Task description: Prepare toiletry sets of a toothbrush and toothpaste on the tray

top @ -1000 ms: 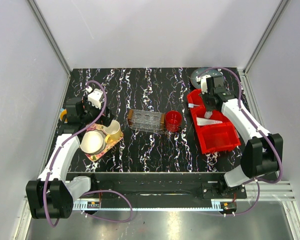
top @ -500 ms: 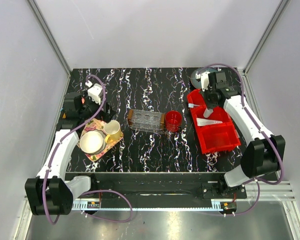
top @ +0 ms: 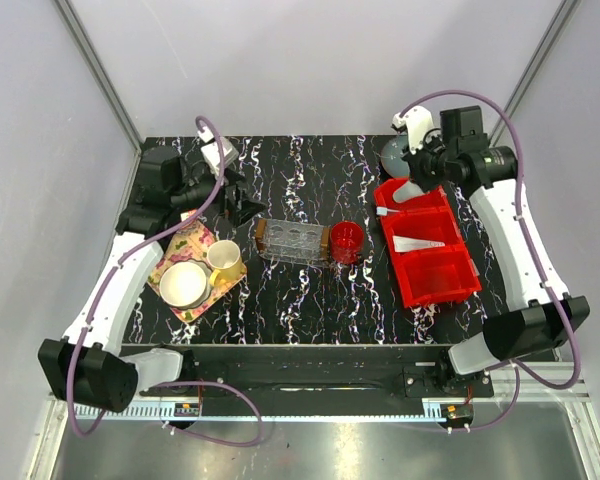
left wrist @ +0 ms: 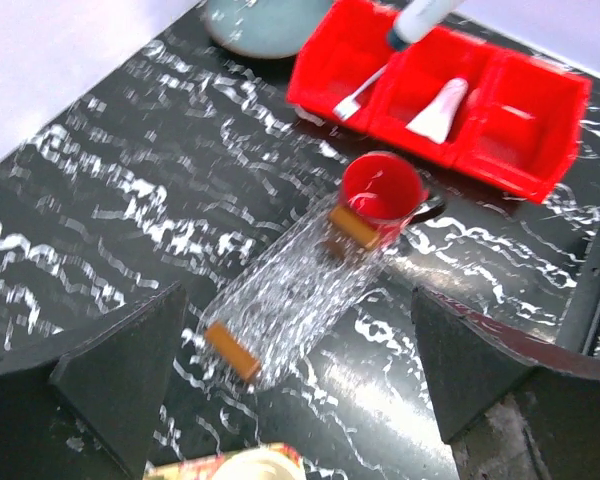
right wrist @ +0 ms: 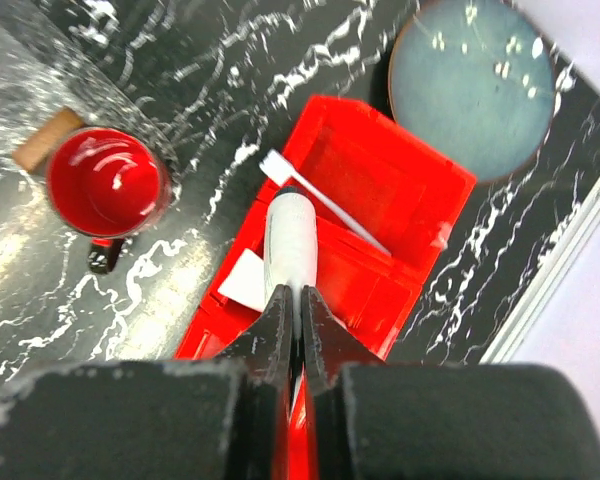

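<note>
Right pincer (right wrist: 292, 303) pinches a toothpaste tube (right wrist: 290, 238) above the red bin (right wrist: 385, 180).

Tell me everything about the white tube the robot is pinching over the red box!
The toothpaste tube is small, white and smooth, like soft plastic, with a greyish cap at its lower end. It hangs at a slant in the air, its flat end pinched between the shut fingers of the right gripper. Below it is the far compartment of the red bin, where the toothbrush lies. Nothing but the gripper seems to touch it.
</note>
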`<state>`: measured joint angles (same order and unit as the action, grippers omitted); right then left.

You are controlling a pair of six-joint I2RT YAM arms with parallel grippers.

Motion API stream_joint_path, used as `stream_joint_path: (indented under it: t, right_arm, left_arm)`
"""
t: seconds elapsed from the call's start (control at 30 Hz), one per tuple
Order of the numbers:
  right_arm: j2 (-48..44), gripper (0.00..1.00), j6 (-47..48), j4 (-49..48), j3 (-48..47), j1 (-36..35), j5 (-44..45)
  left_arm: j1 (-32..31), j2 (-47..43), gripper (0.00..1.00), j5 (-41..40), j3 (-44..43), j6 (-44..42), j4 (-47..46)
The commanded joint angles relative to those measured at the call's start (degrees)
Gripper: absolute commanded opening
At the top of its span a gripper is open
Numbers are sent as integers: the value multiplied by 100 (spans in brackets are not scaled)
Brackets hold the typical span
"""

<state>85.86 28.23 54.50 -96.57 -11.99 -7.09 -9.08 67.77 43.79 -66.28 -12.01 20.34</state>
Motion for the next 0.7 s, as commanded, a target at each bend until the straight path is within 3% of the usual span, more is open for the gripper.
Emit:
stream_joint_path:
  t: [0.0,0.37,0.67]
  right_arm:
    - [-334,0,420,604,-800,21,-1231]
    - [-88,0,622,1721,-2031,4,-3709]
    - [36,0,570,1959,-2462,-172,-4362]
  left_arm:
    - [-523,315,99,437,-884,-38,32]
    - [-1745,1247,99,33,-2344,-714,470]
    - [-2396,1898,99,279,-2846,-1163,629]
